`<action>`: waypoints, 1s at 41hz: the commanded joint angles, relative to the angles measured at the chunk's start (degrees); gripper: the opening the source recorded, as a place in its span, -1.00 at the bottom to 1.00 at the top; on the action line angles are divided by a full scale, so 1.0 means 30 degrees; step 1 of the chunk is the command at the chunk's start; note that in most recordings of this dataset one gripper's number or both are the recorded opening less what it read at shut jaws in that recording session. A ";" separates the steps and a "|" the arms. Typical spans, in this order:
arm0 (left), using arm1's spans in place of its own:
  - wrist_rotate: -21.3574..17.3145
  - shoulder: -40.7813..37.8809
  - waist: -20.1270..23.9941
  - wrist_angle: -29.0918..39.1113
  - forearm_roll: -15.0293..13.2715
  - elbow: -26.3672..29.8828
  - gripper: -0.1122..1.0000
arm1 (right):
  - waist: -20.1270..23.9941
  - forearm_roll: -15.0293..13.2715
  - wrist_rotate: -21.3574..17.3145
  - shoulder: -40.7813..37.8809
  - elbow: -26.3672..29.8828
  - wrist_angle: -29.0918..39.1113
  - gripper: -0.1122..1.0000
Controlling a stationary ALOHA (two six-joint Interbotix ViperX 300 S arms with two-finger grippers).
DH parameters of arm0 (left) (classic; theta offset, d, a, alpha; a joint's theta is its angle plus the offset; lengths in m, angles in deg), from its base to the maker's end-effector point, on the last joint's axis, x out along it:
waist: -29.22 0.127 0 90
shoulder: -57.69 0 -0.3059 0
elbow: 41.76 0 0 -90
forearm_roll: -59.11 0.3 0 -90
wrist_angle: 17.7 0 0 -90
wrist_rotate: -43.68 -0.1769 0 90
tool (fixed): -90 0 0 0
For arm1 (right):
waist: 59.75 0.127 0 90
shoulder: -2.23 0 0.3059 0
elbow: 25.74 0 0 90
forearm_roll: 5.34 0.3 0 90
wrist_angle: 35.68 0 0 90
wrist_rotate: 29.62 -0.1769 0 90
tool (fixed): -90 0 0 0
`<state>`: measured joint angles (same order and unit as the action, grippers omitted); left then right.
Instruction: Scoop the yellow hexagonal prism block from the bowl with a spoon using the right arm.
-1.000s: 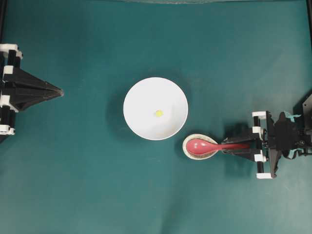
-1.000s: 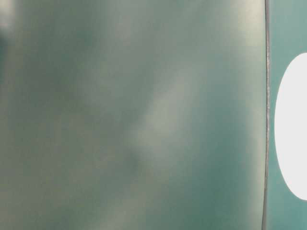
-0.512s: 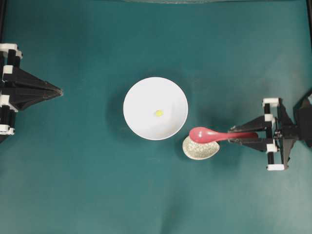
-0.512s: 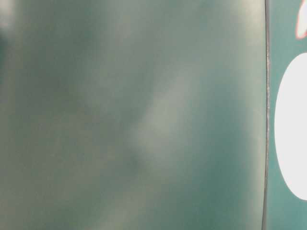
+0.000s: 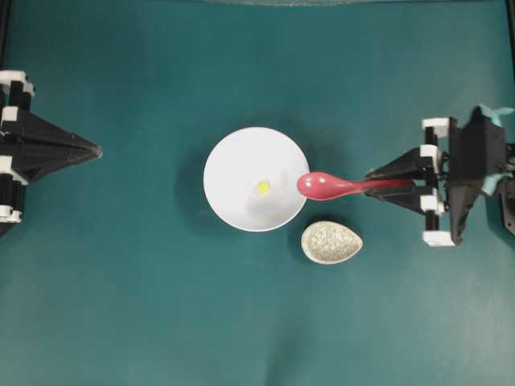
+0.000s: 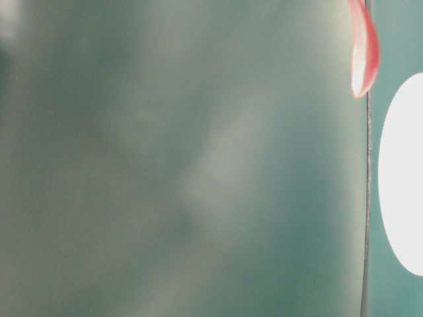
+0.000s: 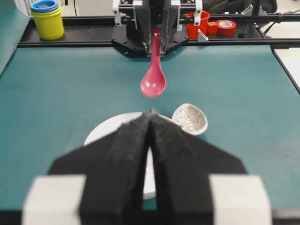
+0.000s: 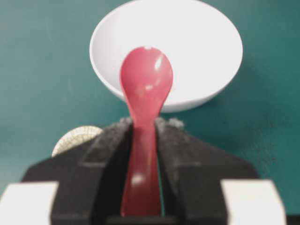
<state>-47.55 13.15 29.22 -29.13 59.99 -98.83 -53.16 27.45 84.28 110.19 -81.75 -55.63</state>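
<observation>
1. Four views; from the overhead one we see the right gripper [image 5: 378, 184] clamped on the handle of the red-pink spoon [image 5: 330, 186], whose scoop reaches over the right rim of the white bowl [image 5: 233, 157]. The yellow hexagonal prism block [image 5: 262, 187] lies inside the bowl, right of its middle, apart from the scoop. A speckled cream dish [image 5: 331, 242] sits just beside the bowl, below the spoon. The left gripper [image 5: 88, 150] is at the left edge, its fingers pressed together.
2. At table level we make out only a blurred spoon [image 6: 364, 53] edge and part of the bowl [image 6: 400, 178] at right.
3. From the left wrist we see the left gripper [image 7: 151, 117] closed on nothing, the spoon [image 7: 153, 83] raised above the mat beyond the bowl [image 7: 105, 131], and the dish [image 7: 189, 118] to the right.
4. From the right wrist, the right gripper [image 8: 143, 126] pinches the spoon [image 8: 145, 84]; the bowl [image 8: 201, 42] lies beyond.
</observation>
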 commanded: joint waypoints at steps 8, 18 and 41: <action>-0.0059 -0.0146 -0.0029 -0.0117 0.0059 0.0264 -0.81 | -0.2109 -0.0557 0.0645 -0.0322 0.3047 0.4834 -0.39; -0.0059 -0.0205 0.0000 -0.0059 0.0059 0.0264 -0.81 | -0.3340 -0.0674 0.0557 -0.1084 0.4482 0.6475 -0.39; -0.0059 -0.0322 0.0000 0.0469 0.0059 0.0234 -0.81 | -0.5215 -0.0674 0.0264 -0.5186 0.9727 1.3359 -0.39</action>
<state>-47.64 12.62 29.31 -27.55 59.99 -98.92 -68.19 25.42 85.25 95.68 -55.99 -18.37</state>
